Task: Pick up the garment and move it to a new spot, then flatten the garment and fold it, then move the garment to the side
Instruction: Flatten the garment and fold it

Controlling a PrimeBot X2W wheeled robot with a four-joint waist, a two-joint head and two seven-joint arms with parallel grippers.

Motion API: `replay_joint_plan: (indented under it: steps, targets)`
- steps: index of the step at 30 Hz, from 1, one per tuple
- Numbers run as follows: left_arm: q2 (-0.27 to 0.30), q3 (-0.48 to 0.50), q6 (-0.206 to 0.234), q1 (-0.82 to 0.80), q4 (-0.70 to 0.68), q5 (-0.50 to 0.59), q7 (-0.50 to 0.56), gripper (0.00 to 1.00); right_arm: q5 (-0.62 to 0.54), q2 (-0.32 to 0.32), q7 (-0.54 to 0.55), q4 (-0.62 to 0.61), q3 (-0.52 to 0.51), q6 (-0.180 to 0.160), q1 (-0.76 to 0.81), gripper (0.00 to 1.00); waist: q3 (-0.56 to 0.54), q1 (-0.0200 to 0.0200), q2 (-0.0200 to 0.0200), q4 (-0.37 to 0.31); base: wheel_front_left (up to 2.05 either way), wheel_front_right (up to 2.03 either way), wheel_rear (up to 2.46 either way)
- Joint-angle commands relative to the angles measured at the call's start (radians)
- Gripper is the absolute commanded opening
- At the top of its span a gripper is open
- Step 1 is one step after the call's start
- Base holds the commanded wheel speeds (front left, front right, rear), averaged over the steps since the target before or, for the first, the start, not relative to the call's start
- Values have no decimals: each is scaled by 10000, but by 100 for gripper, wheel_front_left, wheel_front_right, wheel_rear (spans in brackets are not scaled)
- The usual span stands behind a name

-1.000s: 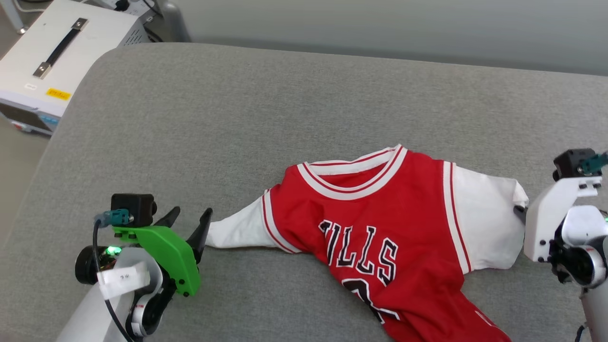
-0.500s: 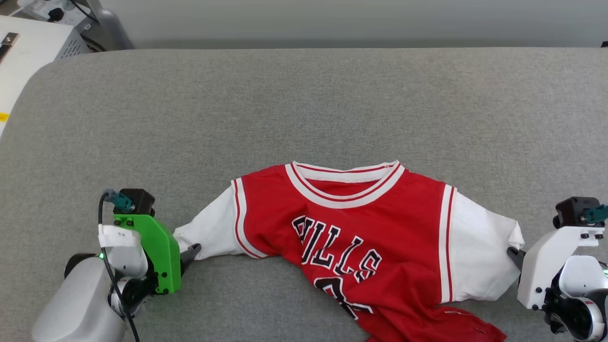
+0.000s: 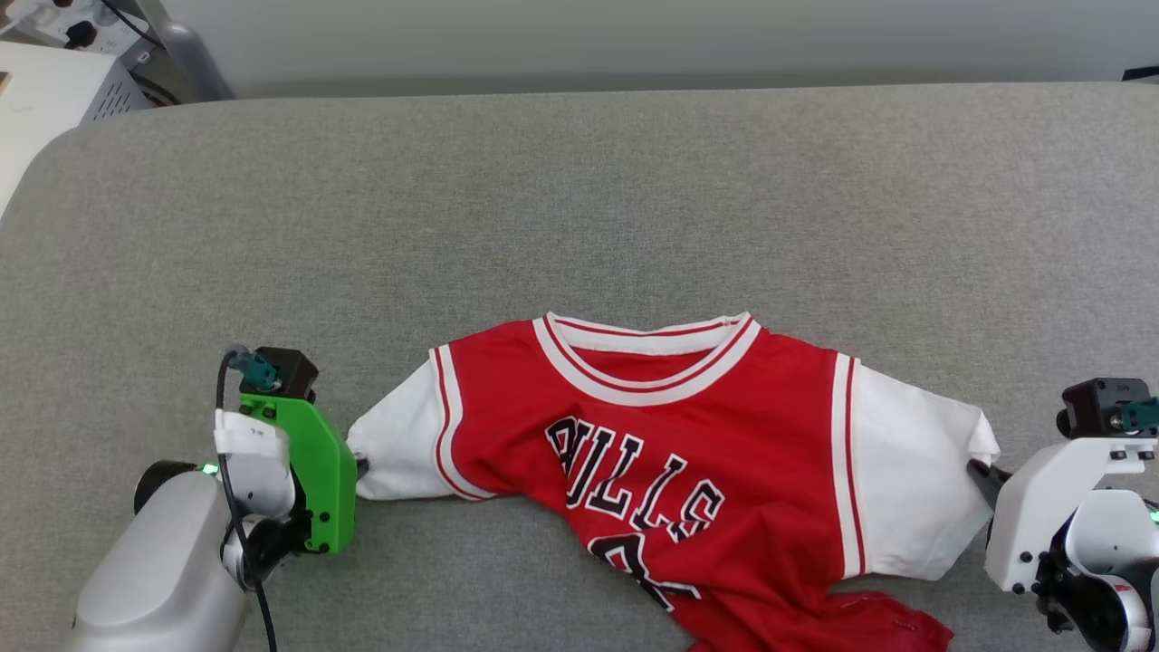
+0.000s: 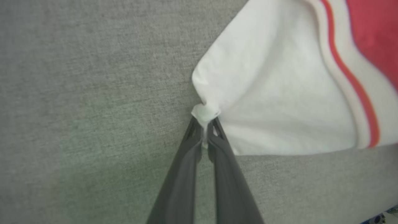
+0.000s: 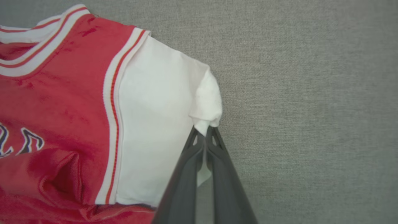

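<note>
The garment [image 3: 688, 453], a red jersey with white sleeves, striped neck trim and black lettering, lies face up on the grey cushion; its lower part is bunched toward the near edge. My left gripper [image 3: 360, 468] is shut on the tip of one white sleeve [image 4: 279, 102], pinched cloth showing between the fingers [image 4: 203, 124]. At the opposite side my right gripper [image 3: 980, 474] is shut on the other white sleeve's edge [image 5: 205, 102], cloth caught between its fingertips [image 5: 204, 133].
The grey cushioned surface [image 3: 579, 208] stretches wide beyond the garment and to both sides. A white equipment case [image 3: 41, 91] and cables stand off its far left corner. A pale wall runs behind.
My left gripper went from open beside the sleeve tip to shut on it. The camera shifted, so the whole scene slid. The right gripper kept its hold.
</note>
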Motion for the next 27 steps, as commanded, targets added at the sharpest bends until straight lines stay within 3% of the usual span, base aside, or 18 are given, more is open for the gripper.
replay_joint_plan:
  steps: [1,11,18,27]
  targets:
    - [-118,-118,140,201,40,382,-593,0,-177,-169,-286,-84,0,-7,-208,0,-222,0,-1,74,0,0,0]
    - [278,729,945,-1214,-594,1272,-3267,0,-492,-1155,-1565,1151,366,-7,-2184,0,-1054,0,-1,185,0,0,0]
    - [-91,875,717,-3147,222,1443,-4220,0,-702,-1726,-2479,2655,660,-7,-4495,0,-852,0,-1,244,0,0,0]
    - [-425,1329,459,-6678,1889,1371,-5176,0,-1058,-2208,-3840,4964,1308,-7,-8564,0,290,0,-1,195,0,0,0]
